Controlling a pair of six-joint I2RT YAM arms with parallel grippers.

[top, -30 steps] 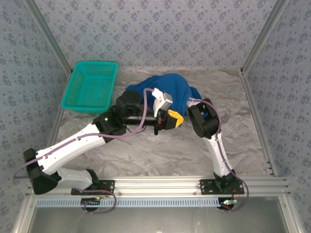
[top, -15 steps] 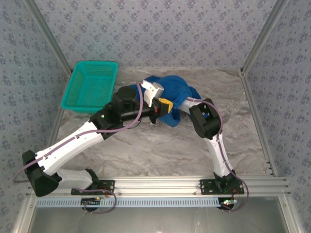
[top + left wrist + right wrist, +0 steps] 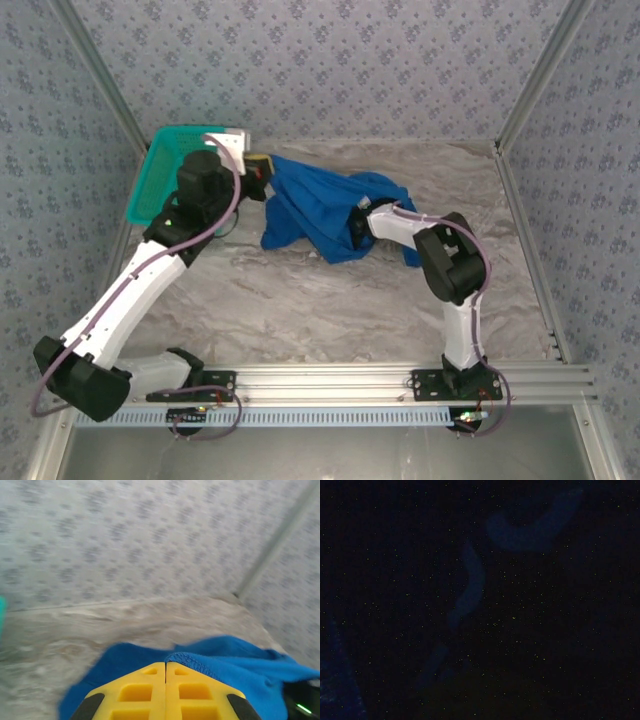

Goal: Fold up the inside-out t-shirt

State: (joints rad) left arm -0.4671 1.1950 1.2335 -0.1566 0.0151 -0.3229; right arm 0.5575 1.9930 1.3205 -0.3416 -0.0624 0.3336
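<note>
Two arms meet at a blue t-shirt (image 3: 320,205) that lies bunched toward the back of the marbled table (image 3: 300,300), drawn out in a band between them. At the shirt's left end, just beside the right rim of the teal basket (image 3: 150,190), the left gripper (image 3: 262,166) has its yellow fingers (image 3: 140,690) pressed together, with the stitched hem pinched at their tips. The right gripper (image 3: 357,218) is sunk in the folds at the shirt's right side. Its jaws are closed, but I cannot tell whether cloth is caught between them. Its wrist view is dark, with faint blue cloth close over it.
</note>
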